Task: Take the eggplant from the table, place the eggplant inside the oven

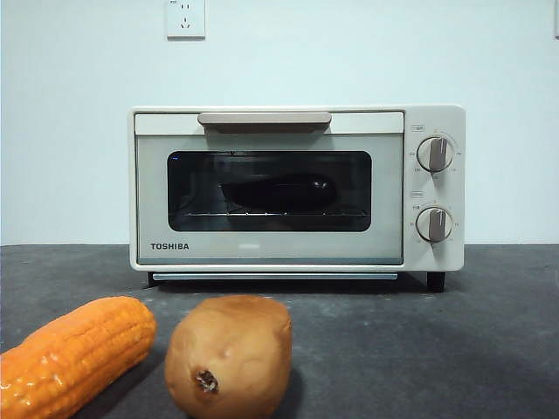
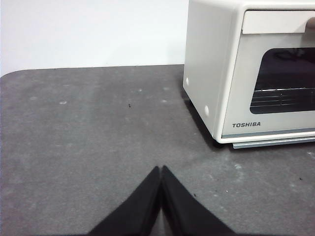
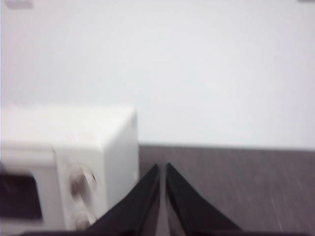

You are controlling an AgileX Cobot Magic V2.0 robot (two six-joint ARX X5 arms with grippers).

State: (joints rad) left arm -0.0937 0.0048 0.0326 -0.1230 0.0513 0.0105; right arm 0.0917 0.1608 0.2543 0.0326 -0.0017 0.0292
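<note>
The dark purple eggplant (image 1: 279, 190) lies on the wire rack inside the cream-white oven (image 1: 297, 188), seen through the dark glass of its closed door. The oven stands at the back of the grey table (image 1: 419, 349). In the left wrist view my left gripper (image 2: 161, 168) is shut and empty over bare table, off the oven's (image 2: 236, 73) left front corner. In the blurred right wrist view my right gripper (image 3: 162, 167) is shut and empty, raised beside the oven's (image 3: 69, 162) knob side. Neither arm shows in the front view.
An orange corn cob (image 1: 70, 356) and a tan-brown potato (image 1: 229, 356) lie at the front of the table, left of centre. A white wall with a socket (image 1: 185, 17) stands behind the oven.
</note>
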